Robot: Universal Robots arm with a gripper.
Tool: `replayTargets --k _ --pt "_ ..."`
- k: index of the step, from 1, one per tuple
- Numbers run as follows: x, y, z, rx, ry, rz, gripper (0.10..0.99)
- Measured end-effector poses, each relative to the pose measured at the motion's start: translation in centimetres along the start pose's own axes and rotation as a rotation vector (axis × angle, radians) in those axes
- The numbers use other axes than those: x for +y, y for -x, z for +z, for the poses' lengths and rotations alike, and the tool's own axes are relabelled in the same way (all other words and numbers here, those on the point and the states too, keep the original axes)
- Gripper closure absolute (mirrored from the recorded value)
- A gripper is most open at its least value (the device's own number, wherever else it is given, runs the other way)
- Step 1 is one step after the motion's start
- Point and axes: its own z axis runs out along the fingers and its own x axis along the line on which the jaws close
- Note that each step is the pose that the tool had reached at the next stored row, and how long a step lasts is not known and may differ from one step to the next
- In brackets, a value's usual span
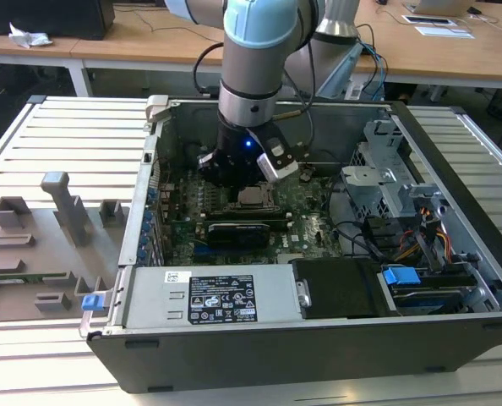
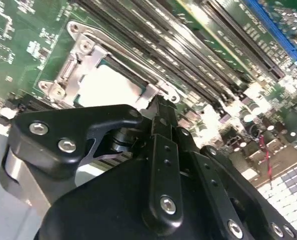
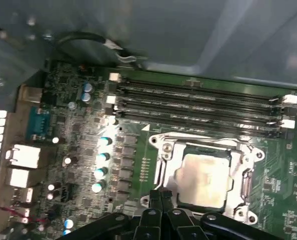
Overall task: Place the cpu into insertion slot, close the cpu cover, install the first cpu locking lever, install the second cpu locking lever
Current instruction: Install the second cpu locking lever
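The cpu (image 3: pixel 204 175) lies flat in the insertion slot (image 3: pixel 208 148) on the green board, its silvery top facing up. It also shows in the second wrist view as the pale cpu (image 2: pixel 111 86). The cpu cover (image 3: pixel 164 161), a silver frame, is folded down around the chip, and its frame (image 2: pixel 86 52) rests flat on the socket. My gripper (image 3: pixel 161 196) is shut, its two fingertips pressed together just beside one corner of the socket (image 2: pixel 161 102). In the exterior view the gripper (image 1: pixel 232 178) hangs low inside the open computer case, next to the socket (image 1: pixel 253 197).
Long black memory slots (image 3: pixel 198 97) run beside the socket. A row of capacitors (image 3: pixel 102 157) stands nearby. A black card (image 1: pixel 247 230), the power supply (image 1: pixel 217 296), a drive cage (image 1: pixel 378 182) and cables (image 1: pixel 403 241) crowd the case. A grey fixture plate (image 1: pixel 40 245) lies outside, at the exterior view's left.
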Motion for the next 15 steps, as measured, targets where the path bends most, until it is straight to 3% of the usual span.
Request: replayTargets --k 2,5,7,8,10,13,14,15 --pt "0.51 1.45 0.13 0.0157 -0.016 0.002 0.980" --pt "0.97 3.38 0.14 0.0328 -0.027 0.003 0.980" --pt "1.02 3.48 -0.18 0.0344 -0.034 0.004 0.980" --pt "1.05 3.47 -0.54 0.0346 -0.036 0.004 0.980" --pt "1.14 3.36 -2.18 0.0348 -0.038 0.005 0.980" --pt "1.23 3.24 -3.94 0.0347 -0.038 0.005 0.980" --pt "1.28 3.17 -4.97 0.0349 -0.038 0.005 0.980" --pt "1.31 3.15 -5.37 0.0348 -0.038 0.005 0.980"
